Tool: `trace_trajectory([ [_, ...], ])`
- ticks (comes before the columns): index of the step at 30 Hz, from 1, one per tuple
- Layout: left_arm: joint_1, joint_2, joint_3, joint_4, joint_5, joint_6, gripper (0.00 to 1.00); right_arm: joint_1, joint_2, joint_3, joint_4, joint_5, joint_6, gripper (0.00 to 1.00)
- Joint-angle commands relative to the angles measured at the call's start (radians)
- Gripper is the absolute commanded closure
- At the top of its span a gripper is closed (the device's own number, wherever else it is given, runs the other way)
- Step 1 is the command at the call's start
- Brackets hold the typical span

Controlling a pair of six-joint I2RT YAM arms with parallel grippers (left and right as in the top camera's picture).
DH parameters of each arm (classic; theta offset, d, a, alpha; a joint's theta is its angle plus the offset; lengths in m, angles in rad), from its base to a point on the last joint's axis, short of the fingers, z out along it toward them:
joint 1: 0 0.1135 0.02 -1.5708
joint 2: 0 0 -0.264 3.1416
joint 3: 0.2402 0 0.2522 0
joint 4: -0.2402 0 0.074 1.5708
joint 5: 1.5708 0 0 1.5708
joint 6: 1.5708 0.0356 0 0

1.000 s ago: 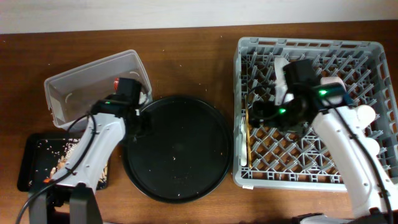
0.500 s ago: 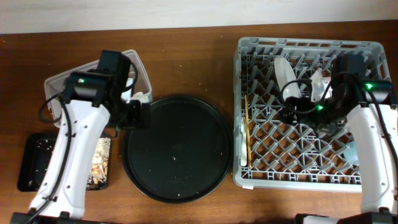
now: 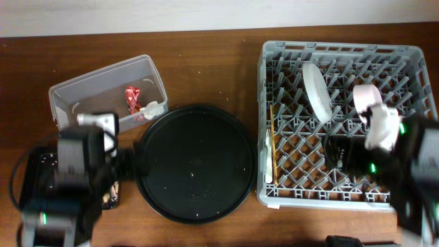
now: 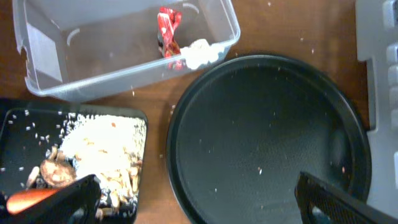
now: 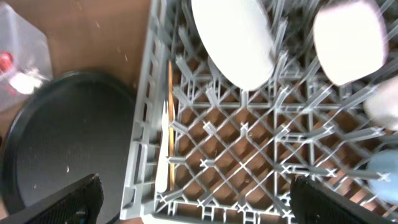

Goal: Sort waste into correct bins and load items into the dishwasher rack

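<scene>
While the overhead camera leaves most of the black rectangular tray (image 4: 15, 134) under the blurred left arm, the left wrist view lays it open. There we see beige food scraps (image 4: 102, 140) heaped in the middle, a brown lump (image 4: 55, 173) toward seven o'clock, and an orange carrot (image 4: 28, 200) partly behind a finger. The left gripper (image 4: 198, 186) hangs with its fingers spread wide and nothing between them. From overhead, the clear tub (image 3: 68, 103) sits at ten o'clock of the round black tray (image 3: 195, 163). It holds the red snack wrapper (image 3: 132, 96) just beside the crumpled white paper (image 3: 152, 110) in its four o'clock corner. The dishwasher rack (image 3: 343, 48) lies at three o'clock of the round tray. In it the white plate (image 3: 317, 89) stands on edge near twelve o'clock, with the pink-beige bowl (image 3: 367, 97) at the plate's three o'clock. The wooden stick (image 3: 273, 147) and white fork (image 3: 267, 165) lie along its nine o'clock wall. Only the right wrist view gives us the light-blue cup (image 5: 382, 171), at four o'clock in the rack, where overhead the right arm covers it. The right gripper (image 5: 196, 186) hovers over the rack, its fingers wide apart and empty.
</scene>
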Motion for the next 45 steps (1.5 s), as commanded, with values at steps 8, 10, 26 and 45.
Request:
trace_trajectory([
  [8, 0.003, -0.317, -0.219, 0.079, -0.011, 0.012, 0.01, -0.007, -0.297, -0.076, -0.013, 0.068, -0.011, 0.02],
  [10, 0.003, -0.317, -0.219, 0.067, -0.011, 0.012, 0.00, -0.007, -0.296, -0.076, -0.013, 0.068, -0.011, 0.02],
  [26, 0.003, -0.317, -0.219, 0.059, -0.011, 0.012, 0.01, -0.007, -0.322, -0.080, -0.021, 0.090, -0.011, 0.02],
  [45, 0.003, -0.317, -0.219, 0.059, -0.011, 0.012, 0.01, 0.092, -0.877, -0.797, 0.676, 0.055, -0.006, 0.02],
])
